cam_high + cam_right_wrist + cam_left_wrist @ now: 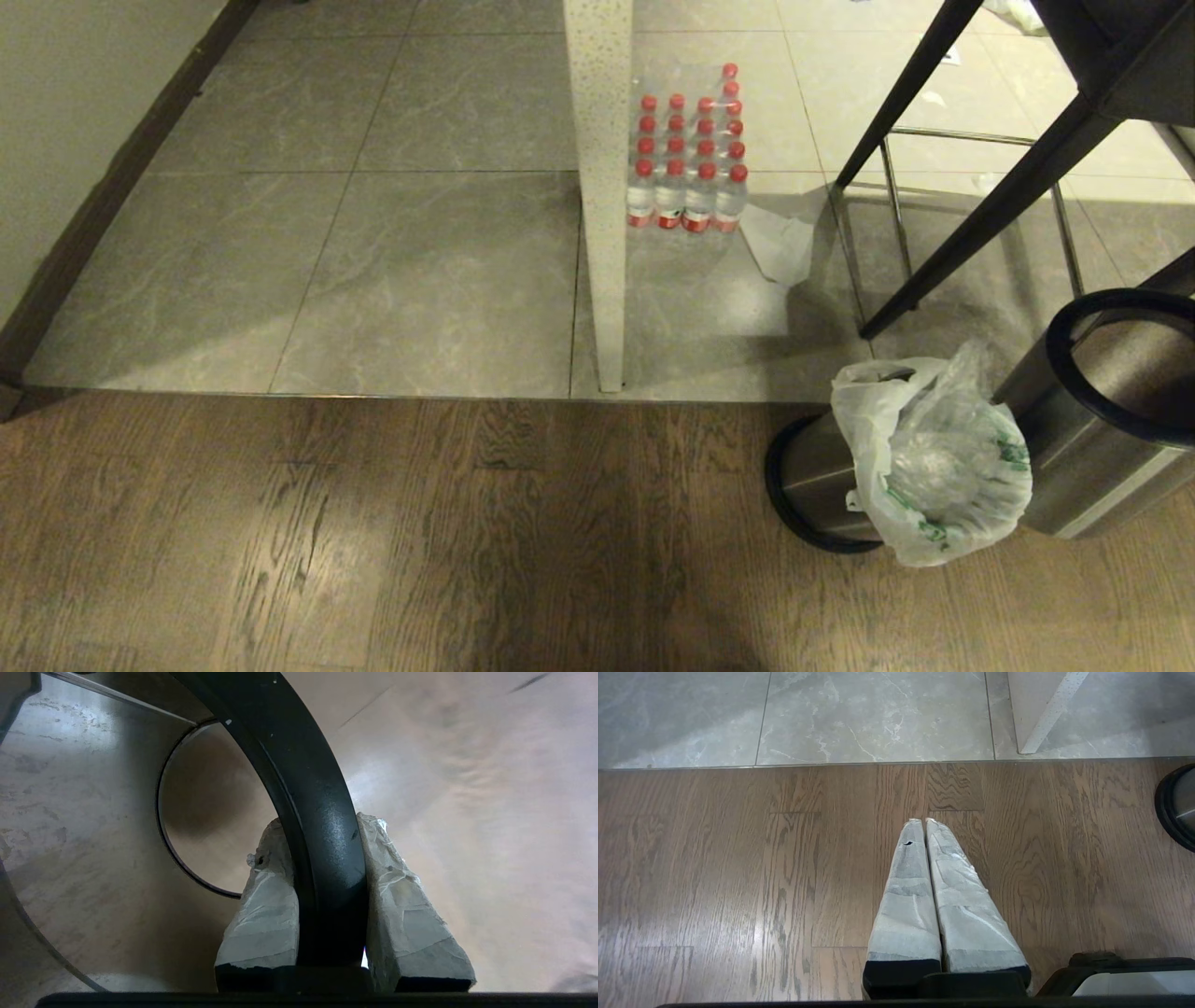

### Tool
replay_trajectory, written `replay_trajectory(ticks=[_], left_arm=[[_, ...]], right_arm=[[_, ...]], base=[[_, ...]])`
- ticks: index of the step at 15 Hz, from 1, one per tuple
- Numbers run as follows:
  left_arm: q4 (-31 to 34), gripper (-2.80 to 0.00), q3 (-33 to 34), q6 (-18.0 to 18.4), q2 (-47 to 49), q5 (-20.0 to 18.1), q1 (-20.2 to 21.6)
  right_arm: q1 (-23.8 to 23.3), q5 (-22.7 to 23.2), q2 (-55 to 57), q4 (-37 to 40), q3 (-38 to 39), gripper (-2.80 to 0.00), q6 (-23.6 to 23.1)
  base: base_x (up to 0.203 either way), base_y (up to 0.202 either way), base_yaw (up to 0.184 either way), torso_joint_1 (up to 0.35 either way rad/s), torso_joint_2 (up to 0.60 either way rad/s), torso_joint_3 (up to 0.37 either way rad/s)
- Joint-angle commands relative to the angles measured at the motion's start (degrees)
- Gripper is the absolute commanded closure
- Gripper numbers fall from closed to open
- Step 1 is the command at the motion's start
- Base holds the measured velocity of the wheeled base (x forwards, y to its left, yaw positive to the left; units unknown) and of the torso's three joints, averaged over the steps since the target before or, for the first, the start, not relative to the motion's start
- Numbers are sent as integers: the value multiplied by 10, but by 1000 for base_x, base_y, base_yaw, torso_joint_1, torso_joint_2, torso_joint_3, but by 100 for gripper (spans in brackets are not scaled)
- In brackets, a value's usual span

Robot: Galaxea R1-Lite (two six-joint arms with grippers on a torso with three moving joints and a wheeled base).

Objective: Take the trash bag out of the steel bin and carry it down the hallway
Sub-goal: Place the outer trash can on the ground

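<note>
Right gripper [327,858] is clamped on the steel bin's [1083,457] black rim, bin empty; trash bag [934,457] sits on a second bin [812,476], green print unreadable. Left gripper [924,822] closed, empty.

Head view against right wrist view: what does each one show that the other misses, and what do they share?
Head view only: the trash bag, a pack of red-capped bottles on the grey tiles, and the dark stool legs. Right wrist view only: the right claw clamped across the black rim, one finger inside, one outside. Both: that rim and the steel bin it tops.
</note>
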Motion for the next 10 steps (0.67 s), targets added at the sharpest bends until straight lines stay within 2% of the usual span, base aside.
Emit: replay_trajectory(ticks=[1,4,10], left_arm=[[0,0,0,0,0,0,0],[0,0,0,0,0,0,0],[0,0,0,0,0,0,0]], right_arm=[[-5,24,54,-30,23,0,2],[-5,66,101,-89,15,0,25],[-21,72,156,-132,13,0,27]], base=[[0,0,0,0,0,0],[0,0,0,0,0,0],[0,0,0,0,0,0]])
